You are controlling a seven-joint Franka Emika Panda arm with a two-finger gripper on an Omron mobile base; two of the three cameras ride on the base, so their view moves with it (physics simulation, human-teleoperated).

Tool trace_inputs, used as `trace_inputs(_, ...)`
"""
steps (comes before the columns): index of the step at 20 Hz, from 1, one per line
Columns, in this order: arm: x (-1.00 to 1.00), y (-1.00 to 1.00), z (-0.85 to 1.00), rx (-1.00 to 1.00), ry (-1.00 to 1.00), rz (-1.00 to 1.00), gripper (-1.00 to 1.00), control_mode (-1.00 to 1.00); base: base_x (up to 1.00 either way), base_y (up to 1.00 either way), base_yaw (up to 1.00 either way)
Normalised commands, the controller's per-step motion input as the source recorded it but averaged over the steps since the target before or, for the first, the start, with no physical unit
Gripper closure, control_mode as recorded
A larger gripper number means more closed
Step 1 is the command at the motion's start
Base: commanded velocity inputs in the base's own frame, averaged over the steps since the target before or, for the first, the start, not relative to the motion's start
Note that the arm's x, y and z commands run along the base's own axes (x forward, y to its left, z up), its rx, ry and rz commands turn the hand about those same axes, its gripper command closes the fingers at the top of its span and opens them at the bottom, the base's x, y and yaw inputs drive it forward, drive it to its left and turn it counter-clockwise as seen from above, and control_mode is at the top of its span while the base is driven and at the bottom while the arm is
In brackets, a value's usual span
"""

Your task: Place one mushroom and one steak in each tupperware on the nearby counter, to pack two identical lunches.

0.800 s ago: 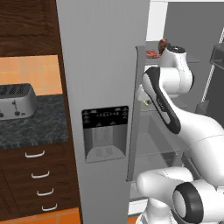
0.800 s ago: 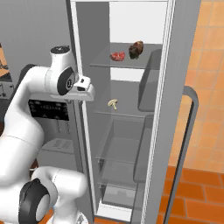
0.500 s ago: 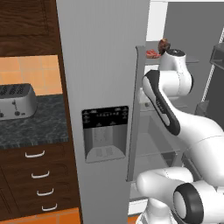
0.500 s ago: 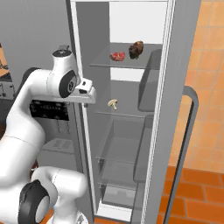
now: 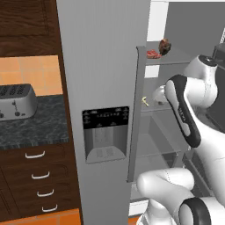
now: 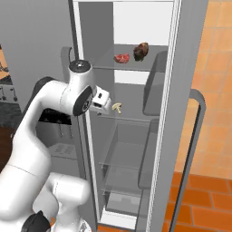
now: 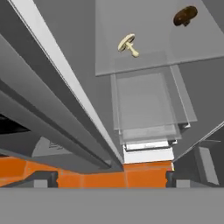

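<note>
At fridge: end effector point(image 7: 112, 179) wide open, empty, approaching mushroom point(image 7: 128, 45).
Risk: wrist could clip fridge door edge point(image 6: 86, 149).
Risk 2: tiny mushroom may roll off glass shelf point(image 7: 153, 48).

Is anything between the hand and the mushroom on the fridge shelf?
Nothing visible. The open hand looks straight at the mushroom, which lies near a brown item on the glass shelf; the fridge door edge runs off to one side.

The light is soft and even, with no glare. Shadows are faint. Everything looks a bit blurry and blocky. The fridge point(image 6: 136, 113) inside is bright.
</note>
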Motion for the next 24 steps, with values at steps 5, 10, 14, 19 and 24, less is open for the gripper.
trace_inputs(5,0.80,-0.30,-0.03,0.07,0.01,-0.04,-1.00,-1.00,0.00,0.00,0.00)
trace_inputs(10,0.99,-0.06,-0.40,0.00,0.00,-0.01,-1.00,-1.00,0.00,0.00,0.00)
trace_inputs(14,0.82,-0.18,-0.41,0.00,-0.02,0.00,-1.00,-1.00,0.00,0.00,0.00)
trace_inputs(19,0.69,-0.47,-0.05,0.00,0.05,0.00,-1.00,-1.00,0.00,0.00,0.00)
trace_inputs(24,0.53,-0.17,-0.43,0.01,0.02,0.00,-1.00,-1.00,0.00,0.00,0.00)
